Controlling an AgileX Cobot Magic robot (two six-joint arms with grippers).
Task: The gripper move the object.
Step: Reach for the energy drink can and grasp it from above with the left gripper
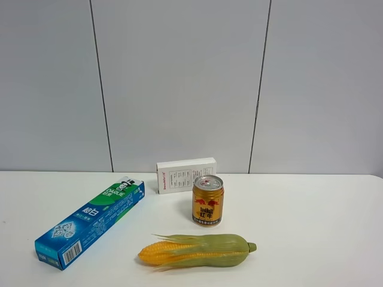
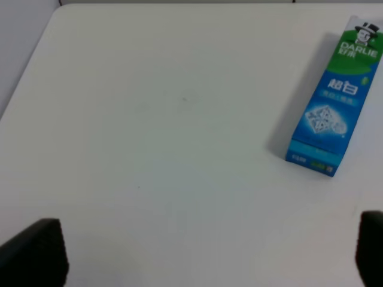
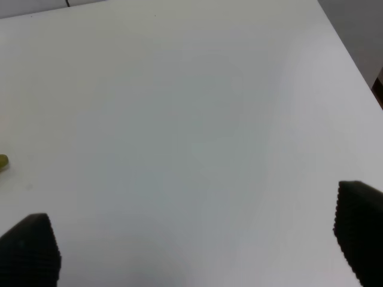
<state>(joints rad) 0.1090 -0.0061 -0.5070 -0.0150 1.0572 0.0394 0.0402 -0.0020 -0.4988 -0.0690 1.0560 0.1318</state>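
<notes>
The gold drink can (image 1: 207, 201) with red bulls and a silver pull-tab top stands upright on the white table (image 1: 311, 227), near the middle in the exterior high view. Neither arm shows in that view. In the left wrist view my left gripper (image 2: 203, 257) is open, its black fingertips (image 2: 36, 254) far apart over bare table, and holds nothing. In the right wrist view my right gripper (image 3: 191, 251) is also open and empty, its black fingertips (image 3: 359, 230) wide apart over bare table. The can shows in neither wrist view.
A white box (image 1: 186, 174) stands just behind the can. A corn cob (image 1: 197, 251) lies in front of it; its tip shows in the right wrist view (image 3: 3, 161). A blue-green toothpaste box (image 1: 93, 220) lies at the left, also in the left wrist view (image 2: 335, 98).
</notes>
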